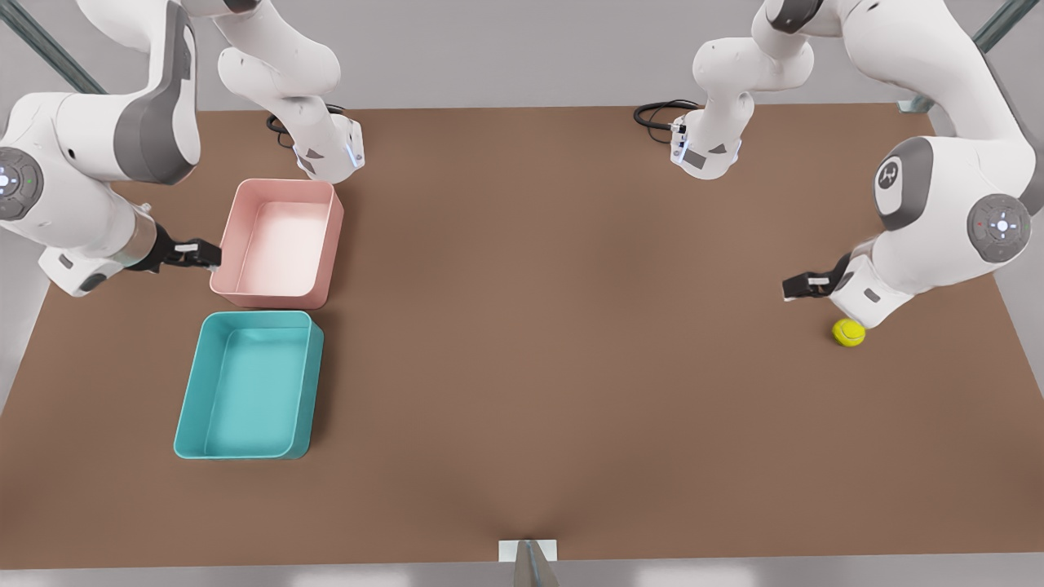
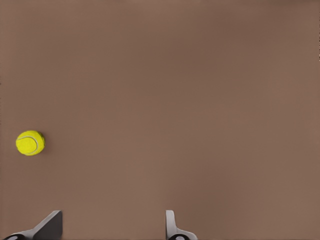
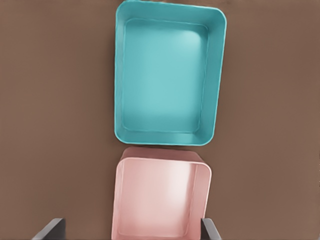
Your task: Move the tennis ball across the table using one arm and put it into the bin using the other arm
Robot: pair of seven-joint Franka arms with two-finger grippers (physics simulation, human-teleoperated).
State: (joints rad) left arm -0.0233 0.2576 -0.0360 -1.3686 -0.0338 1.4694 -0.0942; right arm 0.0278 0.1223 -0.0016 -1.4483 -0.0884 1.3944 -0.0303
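The tennis ball (image 1: pixel 848 333) lies loose on the brown worktop (image 1: pixel 538 342) at about 3 o'clock in the front view, well apart from the teal bin (image 1: pixel 249 385) at about 9 o'clock. The left tool (image 1: pixel 803 285) hangs near the ball, just off toward 11 o'clock from it, fingers (image 2: pixel 50 227) spread wide and holding nothing. The right tool (image 1: pixel 200 254) waits beside the pink tray (image 1: pixel 281 244), also wide open and empty. The main risk, as I judge it, is the ball itself: it sits off to one side of the left tool rather than between the fingers, so a descent without re-centring could clip it and send it rolling off the nearby worktop edge. Later, the pink tray almost touches the bin, so a slightly misplaced release could drop the ball into the wrong container.
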